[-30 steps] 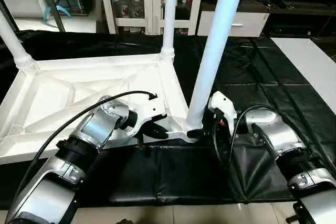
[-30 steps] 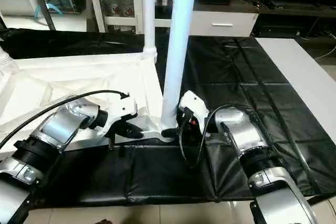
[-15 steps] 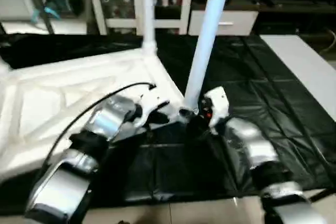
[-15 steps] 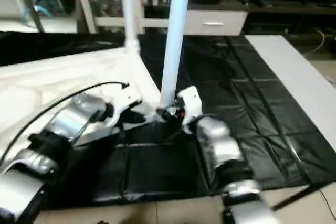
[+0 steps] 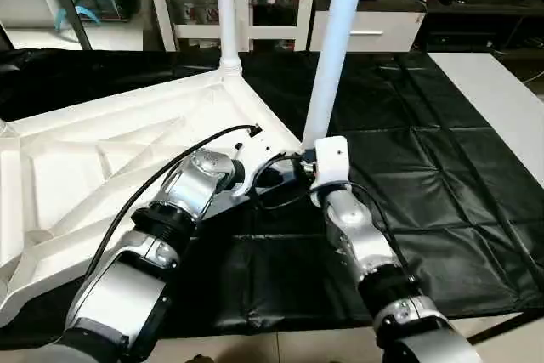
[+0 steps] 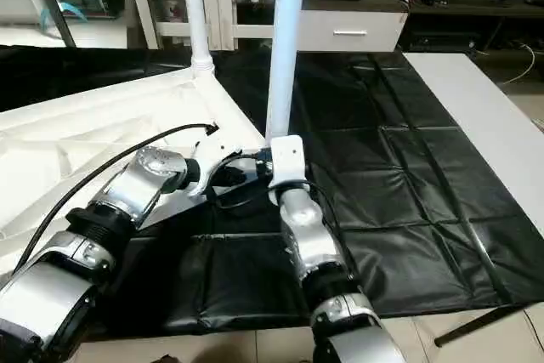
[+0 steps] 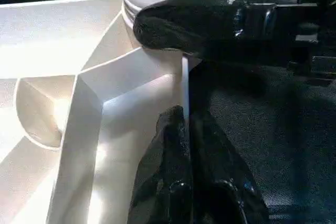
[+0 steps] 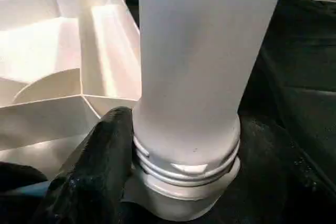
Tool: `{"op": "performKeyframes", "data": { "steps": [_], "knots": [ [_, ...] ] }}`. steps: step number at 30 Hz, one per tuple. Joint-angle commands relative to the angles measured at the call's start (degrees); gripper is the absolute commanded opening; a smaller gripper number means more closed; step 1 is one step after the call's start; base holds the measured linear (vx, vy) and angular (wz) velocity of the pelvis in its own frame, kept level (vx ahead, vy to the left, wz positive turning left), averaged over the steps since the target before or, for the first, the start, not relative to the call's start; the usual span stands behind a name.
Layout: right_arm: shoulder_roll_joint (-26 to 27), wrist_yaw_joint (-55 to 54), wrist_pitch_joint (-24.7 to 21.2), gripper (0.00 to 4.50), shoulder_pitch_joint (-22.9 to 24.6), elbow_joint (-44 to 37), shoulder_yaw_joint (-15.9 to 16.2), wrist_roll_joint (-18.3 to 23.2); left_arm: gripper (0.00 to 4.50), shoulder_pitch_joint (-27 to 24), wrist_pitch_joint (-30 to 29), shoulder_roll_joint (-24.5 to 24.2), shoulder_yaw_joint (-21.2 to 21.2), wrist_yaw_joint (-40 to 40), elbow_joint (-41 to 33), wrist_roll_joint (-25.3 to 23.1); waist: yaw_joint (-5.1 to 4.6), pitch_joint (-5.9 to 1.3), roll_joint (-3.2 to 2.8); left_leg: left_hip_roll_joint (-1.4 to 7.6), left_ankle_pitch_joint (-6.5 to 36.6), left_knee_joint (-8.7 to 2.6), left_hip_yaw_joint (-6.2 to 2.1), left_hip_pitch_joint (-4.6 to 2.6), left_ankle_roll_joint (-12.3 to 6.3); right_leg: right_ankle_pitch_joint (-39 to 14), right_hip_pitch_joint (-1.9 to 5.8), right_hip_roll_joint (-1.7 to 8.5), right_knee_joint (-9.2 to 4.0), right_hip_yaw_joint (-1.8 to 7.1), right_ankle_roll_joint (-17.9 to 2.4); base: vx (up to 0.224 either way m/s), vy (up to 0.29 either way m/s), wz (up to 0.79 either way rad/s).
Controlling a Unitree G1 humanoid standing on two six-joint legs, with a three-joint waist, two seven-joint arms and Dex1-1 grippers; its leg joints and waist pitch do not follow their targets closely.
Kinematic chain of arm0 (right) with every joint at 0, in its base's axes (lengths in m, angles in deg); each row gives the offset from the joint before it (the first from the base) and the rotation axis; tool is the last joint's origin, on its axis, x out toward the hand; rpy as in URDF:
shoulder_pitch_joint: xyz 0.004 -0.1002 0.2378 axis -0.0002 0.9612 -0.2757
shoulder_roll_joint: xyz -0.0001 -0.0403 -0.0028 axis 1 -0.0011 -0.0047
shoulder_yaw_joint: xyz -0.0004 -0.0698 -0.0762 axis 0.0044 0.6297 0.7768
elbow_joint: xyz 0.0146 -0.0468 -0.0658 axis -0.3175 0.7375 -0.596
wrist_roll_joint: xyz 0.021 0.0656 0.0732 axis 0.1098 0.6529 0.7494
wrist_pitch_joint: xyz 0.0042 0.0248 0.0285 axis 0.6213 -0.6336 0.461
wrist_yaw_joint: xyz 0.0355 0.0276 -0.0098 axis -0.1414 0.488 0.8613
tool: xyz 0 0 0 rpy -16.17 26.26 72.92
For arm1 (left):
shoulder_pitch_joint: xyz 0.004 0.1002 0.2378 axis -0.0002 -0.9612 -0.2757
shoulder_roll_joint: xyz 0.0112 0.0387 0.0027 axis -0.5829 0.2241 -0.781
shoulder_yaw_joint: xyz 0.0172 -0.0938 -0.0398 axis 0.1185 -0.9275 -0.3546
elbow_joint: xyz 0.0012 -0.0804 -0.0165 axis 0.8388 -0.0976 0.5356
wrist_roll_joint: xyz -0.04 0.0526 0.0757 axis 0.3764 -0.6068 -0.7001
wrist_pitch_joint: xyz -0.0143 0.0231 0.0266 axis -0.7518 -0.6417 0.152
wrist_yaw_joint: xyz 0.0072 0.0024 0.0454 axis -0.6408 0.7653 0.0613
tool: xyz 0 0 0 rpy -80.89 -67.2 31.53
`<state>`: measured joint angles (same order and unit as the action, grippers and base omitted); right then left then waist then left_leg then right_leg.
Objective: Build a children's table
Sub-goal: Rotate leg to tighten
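We see the white table top [image 5: 102, 167] lying upside down on the black-covered table [image 5: 425, 167], ribbed underside up. We count three legs standing upright in its corner sockets: a far leg [image 5: 225, 6] at the back corner, one at the left corner mostly out of view, and a near leg [image 5: 336, 40] at the corner closest to our arms. We count two pincers, both at that near corner. Our left pincer [image 7: 185, 145] is closed tight on the thin rim of the top, one finger on each side of the edge. Our right pincer [image 5: 299, 163] stands fairly wide, set around the base of the near leg; one black finger [image 8: 100, 166] lies against its threaded collar just above the socket.
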<state>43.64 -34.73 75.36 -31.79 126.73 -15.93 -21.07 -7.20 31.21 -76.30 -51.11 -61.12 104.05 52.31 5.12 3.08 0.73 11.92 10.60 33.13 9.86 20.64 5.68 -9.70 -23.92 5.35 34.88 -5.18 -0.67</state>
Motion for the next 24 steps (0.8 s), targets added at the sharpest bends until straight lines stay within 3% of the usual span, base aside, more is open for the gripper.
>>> {"op": "performKeyframes", "data": {
  "steps": [1, 4, 6, 7, 9, 11, 12, 15, 16, 17, 18, 20, 21, 24],
  "knots": [
    [-0.5, 5.5, 5.1, 3.39, -1.4, -8.4, 2.2, 1.2, 0.00, -2.2, -0.6, 0.6, 2.0, -0.8, 1.6, -0.7, 0.00, -4.27, -0.16, 0.73, 6.8, -3.42, 0.25, -0.19, -3.19, -3.9, 3.97, 2.84, -3.18, 3.00, -12.2, 0.000, 0.000, 0.00],
    [-3.4, 9.0, 2.7, 3.48, -0.7, -11.2, 0.4, 3.7, 0.00, -2.6, -0.7, -0.1, 2.3, -2.4, 0.9, -0.7, -0.02, -4.20, -0.12, 0.78, 5.5, -3.28, 0.25, 0.00, -4.60, -1.1, 3.96, 2.69, -2.95, 2.92, -12.9, 0.000, 0.000, 0.00],
    [-5.5, 11.4, 1.4, 3.74, -0.3, -12.7, -0.5, 4.7, 0.00, -2.8, -0.7, -0.6, 2.7, -3.4, 0.4, -0.8, 0.04, -3.87, -0.01, 0.84, 8.9, -3.55, 0.22, -0.27, -4.09, -7.8, 4.00, 2.84, -3.78, 2.87, -11.6, 0.000, 0.000, 0.00],
    [-7.6, 15.8, -1.4, 3.84, 0.2, -14.2, -1.1, 6.5, 0.00, -3.1, -0.5, -1.2, 3.0, -4.3, 0.1, -0.8, 0.00, -3.79, 0.20, 0.88, 9.5, -3.62, 0.25, -0.31, -4.01, -9.2, 4.04, 2.87, -3.98, 2.91, -11.4, 0.000, 0.000, 0.00],
    [-8.5, 17.7, -2.4, 3.94, 0.4, -14.7, -1.3, 7.3, 0.00, -3.3, -0.4, -1.4, 3.0, -4.7, -0.1, -0.9, 0.17, -3.52, 0.09, 1.05, 11.5, -3.78, 0.28, -0.66, -3.51, -11.9, 3.79, 2.97, -4.35, 3.06, -11.4, 0.000, 0.000, 0.00],
    [-13.7, 28.4, -7.9, 4.23, 1.2, -16.9, -1.5, 11.5, 0.00, -4.0, -0.6, -2.4, 3.8, -7.4, -1.3, -0.9, 0.11, -3.64, 0.22, 0.91, 13.7, -3.91, 0.07, -0.70, -3.01, -14.5, 4.24, 2.79, -4.63, 2.85, -10.7, 0.000, 0.000, 0.00],
    [-15.5, 31.9, -9.7, 4.23, 1.6, -17.7, -1.3, 12.7, 0.00, -4.2, -0.7, -2.7, 4.1, -8.2, -1.8, -0.9, 0.12, -3.59, 0.24, 1.05, 13.3, -3.87, 0.10, -0.70, -2.99, -14.2, 3.95, 2.97, -4.66, 3.01, -10.9, 0.000, 0.000, 0.00],
    [-17.1, 35.1, -11.4, 4.40, 1.9, -18.4, -1.1, 13.7, 0.00, -4.5, -0.8, -3.0, 4.4, -8.8, -2.2, -1.0, 0.19, -3.76, 0.43, 0.93, 11.9, -3.73, 0.04, -0.32, -3.21, -14.8, 4.22, 3.11, -4.68, 2.86, -10.7, 0.000, 0.000, 0.00],
    [-20.7, 42.0, -13.2, 4.40, 2.2, -18.1, -0.3, 14.9, 0.00, -4.8, -0.9, -3.3, 4.7, -9.9, -3.0, -0.8, 0.19, -3.76, 0.43, 0.93, 11.9, -3.73, 0.04, -0.32, -3.21, -14.8, 4.22, 3.11, -4.68, 2.86, -10.7, 0.000, 0.000, 0.00],
    [-24.5, 49.0, -14.3, 4.40, 2.1, -16.6, 0.5, 15.5, 0.00, -5.1, -1.2, -3.7, 5.1, -11.4, -3.9, -0.6, 0.26, -3.82, 0.93, 0.96, 11.8, -3.53, 0.10, -0.35, -4.07, -15.1, 4.44, 2.98, -4.73, 2.71, -10.9, 0.000, 0.000, 0.00],
    [-27.1, 54.1, -15.0, 4.40, 1.5, -14.8, 1.1, 15.8, 0.00, -5.6, -1.5, -4.1, 5.8, -13.2, -5.2, -0.4, 0.48, -3.82, 1.02, 1.09, 10.2, -3.42, 0.11, -0.18, -4.53, -13.8, 4.33, 3.15, -4.53, 2.85, -11.4, 0.000, 0.000, 0.00],
    [-28.6, 57.1, -15.3, 4.40, 1.1, -13.7, 1.4, 16.0, 0.00, -6.0, -1.7, -4.4, 6.2, -14.3, -6.0, -0.3, 0.63, -3.84, 0.90, 1.16, 9.6, -3.34, 0.13, -0.15, -4.97, -13.1, 4.28, 3.21, -4.43, 2.81, -12.0, 0.000, 0.000, 0.00],
    [-28.9, 57.8, -14.8, 4.40, 0.2, -12.1, 1.3, 15.7, 0.00, -6.4, -2.2, -4.5, 6.5, -15.2, -6.9, -0.2, 0.71, -3.88, 1.28, 1.12, 8.8, -3.26, 0.20, -0.08, -5.23, -12.5, 4.20, 3.22, -4.30, 2.70, -12.7, 0.000, 0.000, 0.00],
    [-29.0, 60.2, -15.5, 4.40, -0.8, -11.0, 1.2, 16.4, 0.00, -7.3, -3.4, -5.2, 7.4, -17.9, -9.5, 0.4, 0.73, -3.71, 1.15, 1.09, 9.8, -3.34, 0.17, -0.18, -4.91, -15.5, 4.03, 3.26, -4.60, 2.58, -12.4, 0.000, 0.000, 0.00]
  ]
}}
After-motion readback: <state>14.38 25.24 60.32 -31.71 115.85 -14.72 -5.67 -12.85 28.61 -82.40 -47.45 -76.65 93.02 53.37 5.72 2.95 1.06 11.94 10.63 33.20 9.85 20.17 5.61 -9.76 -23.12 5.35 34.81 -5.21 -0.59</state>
